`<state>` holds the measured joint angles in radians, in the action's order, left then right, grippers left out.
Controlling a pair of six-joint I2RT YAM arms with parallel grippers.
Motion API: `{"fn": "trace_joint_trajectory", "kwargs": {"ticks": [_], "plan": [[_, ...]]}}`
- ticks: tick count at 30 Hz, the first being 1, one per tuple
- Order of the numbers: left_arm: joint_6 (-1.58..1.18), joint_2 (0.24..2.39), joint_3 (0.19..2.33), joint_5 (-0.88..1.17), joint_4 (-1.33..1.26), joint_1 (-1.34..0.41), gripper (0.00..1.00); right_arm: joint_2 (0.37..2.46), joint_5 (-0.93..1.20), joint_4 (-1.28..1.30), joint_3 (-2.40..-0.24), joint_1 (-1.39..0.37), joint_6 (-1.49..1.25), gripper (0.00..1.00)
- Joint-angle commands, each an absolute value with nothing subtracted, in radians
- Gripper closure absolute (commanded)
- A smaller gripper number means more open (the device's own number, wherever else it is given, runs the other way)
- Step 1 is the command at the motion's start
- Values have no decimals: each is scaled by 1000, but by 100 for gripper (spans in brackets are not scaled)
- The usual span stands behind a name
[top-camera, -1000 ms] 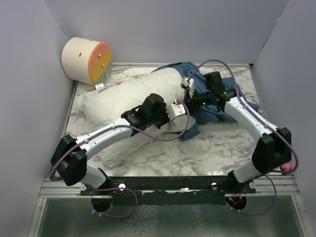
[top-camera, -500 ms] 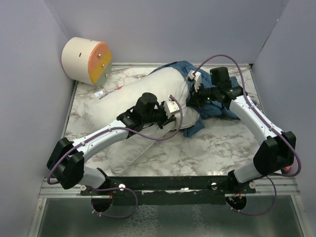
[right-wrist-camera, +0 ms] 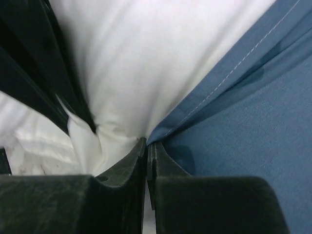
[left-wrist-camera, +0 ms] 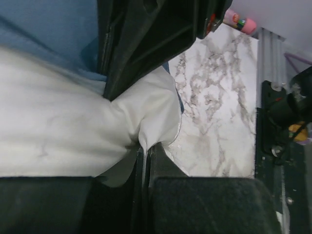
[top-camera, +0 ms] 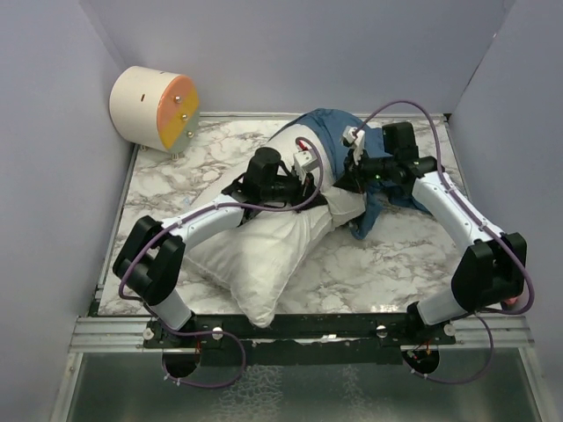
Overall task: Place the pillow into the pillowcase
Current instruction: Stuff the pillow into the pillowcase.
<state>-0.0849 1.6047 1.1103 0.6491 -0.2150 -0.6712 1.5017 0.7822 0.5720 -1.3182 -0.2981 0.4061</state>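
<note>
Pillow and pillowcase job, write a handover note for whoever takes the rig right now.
Left pincer: shut on a pinch of the pillow.
Right pincer: shut on the pillowcase edge, where it meets the pillow.
Position: pillow lies diagonally on the table, far end under the blue case, near end bare.
Done: only the far end is covered.
Left: draw the case down over the rest.

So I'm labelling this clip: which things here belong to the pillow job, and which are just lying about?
Part of the job:
- pillow
- pillowcase
- left hand, shut on the pillow
- right hand, shut on the pillowcase

Lying about:
- cream cylinder with an orange face
- small pink bottle
</note>
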Motion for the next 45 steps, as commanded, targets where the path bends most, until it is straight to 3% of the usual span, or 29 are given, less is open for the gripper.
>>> {"fn": "trace_joint_trajectory", "kwargs": {"ticks": [1,5,9,12,22,31,37,38,39,40,41,45], "plan": [[-289,1655,1078,781,-439,-599,100,1474,804,641,-1160,-244,443,85],[-344,1666,1078,780,-448,-585,100,1353,941,667,-1154,-118,497,57],[-357,1672,1081,724,-384,-583,100,1210,1142,766,-1157,-3,574,41],[-383,1668,1073,691,-382,-581,100,1106,1158,718,-1082,45,520,30],[-543,1653,1098,619,-459,-580,100,1076,1031,403,-778,312,149,30],[-674,1684,1113,657,-589,-579,100,1165,949,62,-649,250,-11,28],[-700,1680,1139,656,-596,-578,100,1428,860,-34,-747,177,-130,34],[-706,1679,1143,653,-600,-579,100,1469,860,-9,-766,153,-124,43],[-710,1679,1149,649,-602,-579,100,1498,865,16,-784,132,-114,59],[-713,1677,1156,642,-603,-578,100,1517,885,49,-797,111,-96,84],[-712,1677,1164,632,-602,-578,100,1522,910,84,-811,98,-76,95],[-702,1684,1222,577,-575,-578,100,1414,1146,220,-882,84,33,99]]}}
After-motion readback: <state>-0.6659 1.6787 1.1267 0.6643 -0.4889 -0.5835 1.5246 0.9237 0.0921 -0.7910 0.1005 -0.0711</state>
